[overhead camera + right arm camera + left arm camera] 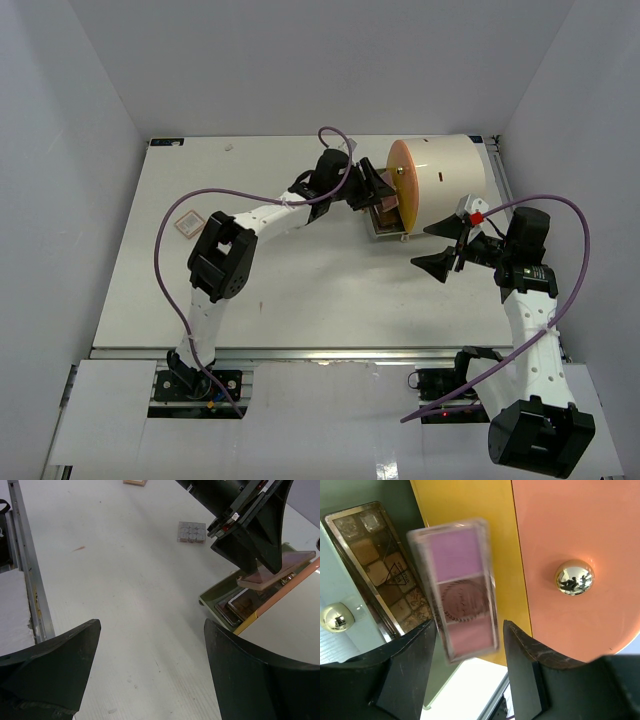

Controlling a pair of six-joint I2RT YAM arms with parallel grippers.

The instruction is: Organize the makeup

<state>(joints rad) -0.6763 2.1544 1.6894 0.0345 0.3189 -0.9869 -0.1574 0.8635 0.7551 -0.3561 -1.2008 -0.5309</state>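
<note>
My left gripper (372, 190) reaches over the open green drawer (215, 592) at the foot of the large cream cylinder (440, 175). In the left wrist view its jaws (470, 627) stand open around the near end of a pink eyeshadow palette (462, 595), which is blurred; a gap shows at the right finger. In the right wrist view this palette (275, 575) lies tilted across the drawer rim under the left fingertips. A brown eyeshadow palette (375, 575) lies in the drawer. My right gripper (440, 245) (151, 625) is open and empty above bare table, in front of the cylinder.
A small grey square palette (192, 531) lies on the table left of the drawer. A small pinkish square palette (188, 224) lies at the far left. The cylinder's orange front (570, 530) with a gold knob (574, 577) stands right of the drawer.
</note>
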